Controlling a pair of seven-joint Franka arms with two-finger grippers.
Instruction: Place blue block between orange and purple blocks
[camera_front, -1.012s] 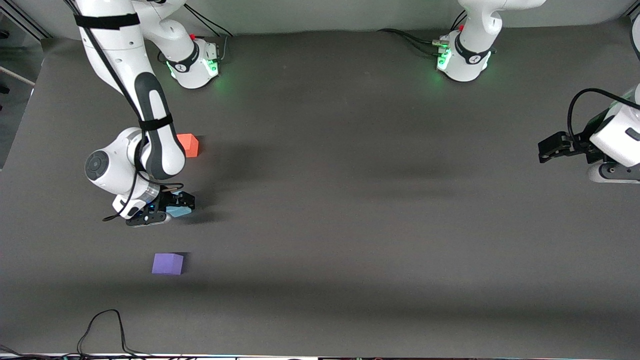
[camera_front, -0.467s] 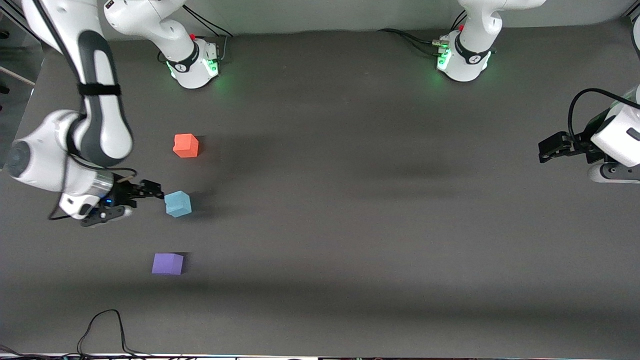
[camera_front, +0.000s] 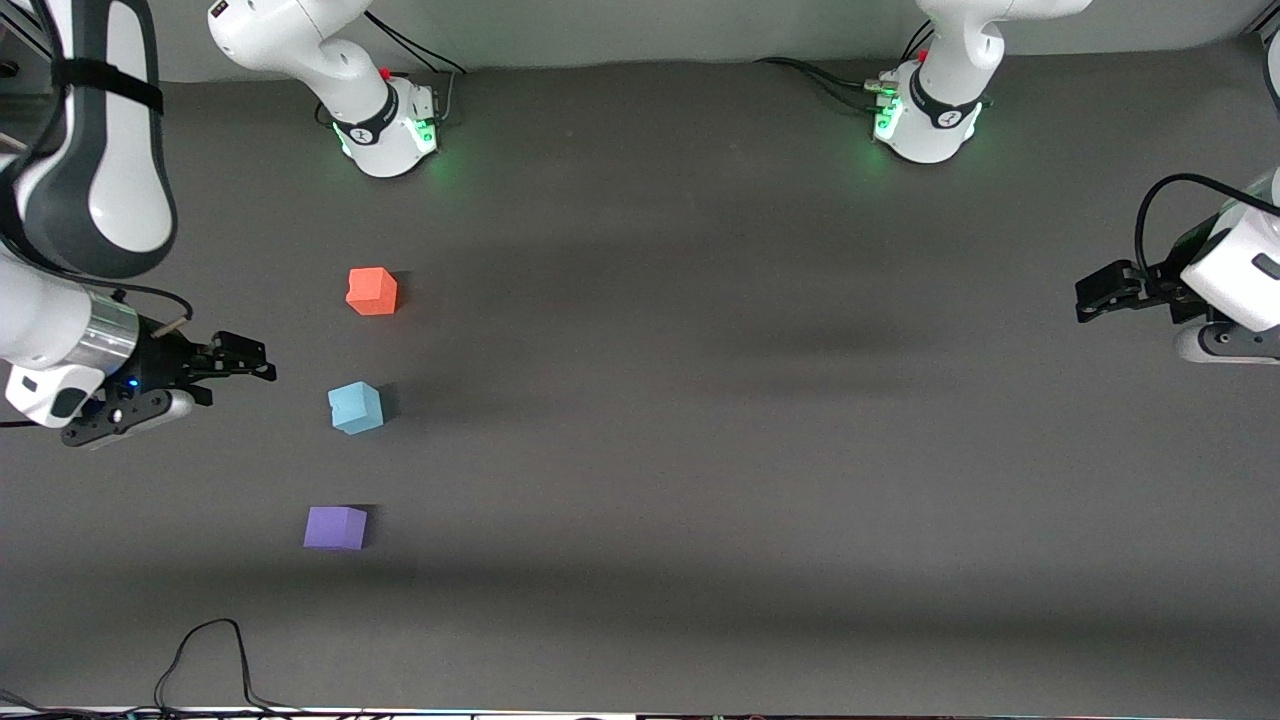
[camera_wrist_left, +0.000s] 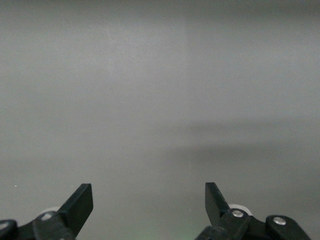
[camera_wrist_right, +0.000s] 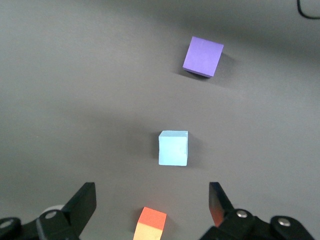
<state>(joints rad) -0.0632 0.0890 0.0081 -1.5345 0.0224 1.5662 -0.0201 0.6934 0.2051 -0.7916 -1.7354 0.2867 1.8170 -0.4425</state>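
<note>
Blue block (camera_front: 355, 408) sits free between orange block (camera_front: 372, 291) and purple block (camera_front: 335, 527). Right claw (camera_front: 243, 358) and left claw (camera_front: 1092, 297) hang apart, empty, over opposite worktop (camera_front: 700, 400) ends.

Blue block (camera_front: 355, 408) on table (camera_front: 760, 420) — between orange block (camera_front: 372, 291) and purple block (camera_front: 335, 528).

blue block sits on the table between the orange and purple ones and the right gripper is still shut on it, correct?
Not quite: the right gripper is open and clear of the blue block, as the front view shows. The block does sit between the orange block and the purple block.
</note>
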